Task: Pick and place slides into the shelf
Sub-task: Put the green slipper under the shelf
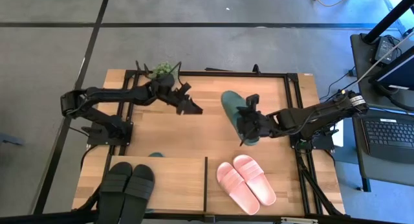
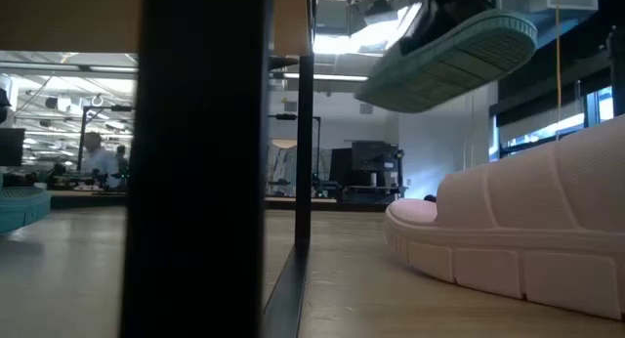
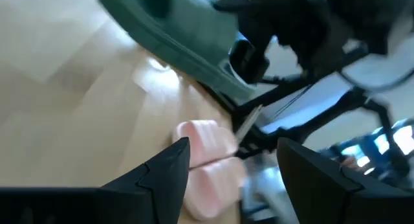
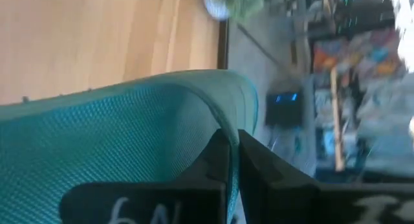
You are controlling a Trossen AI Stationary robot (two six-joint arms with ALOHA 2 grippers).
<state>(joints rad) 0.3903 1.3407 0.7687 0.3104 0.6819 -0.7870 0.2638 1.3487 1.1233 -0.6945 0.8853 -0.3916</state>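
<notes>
Right gripper [image 1: 249, 128] clamped tight on a dark green slide [image 1: 237, 114], fingers pinching the thin edge of the sole, slide lifted clear of the table [image 1: 207, 101] and tilted, ribbed underside showing in the low view. Just below and ahead of that gripper, pink pair [image 1: 246, 180] flat on the wood; beyond them the shelf [image 1: 174, 179], its black divider [image 1: 206, 182] upright, black pair [image 1: 126, 188] parked at its far end from this gripper. Second green slide [image 1: 155, 155] peeking out from under the shelf's top board, on the left gripper's side. Left gripper [image 1: 191, 107] empty, fingers spread, hovering over bare wood facing the held slide. Probably light, rubbery, bendy: an edge pinch likely to let the slide droop or twist. Firmer purchase judged to be across the wide strap or mid-sole. Textured surface, so slipping seems unlikely; not fragile.
</notes>
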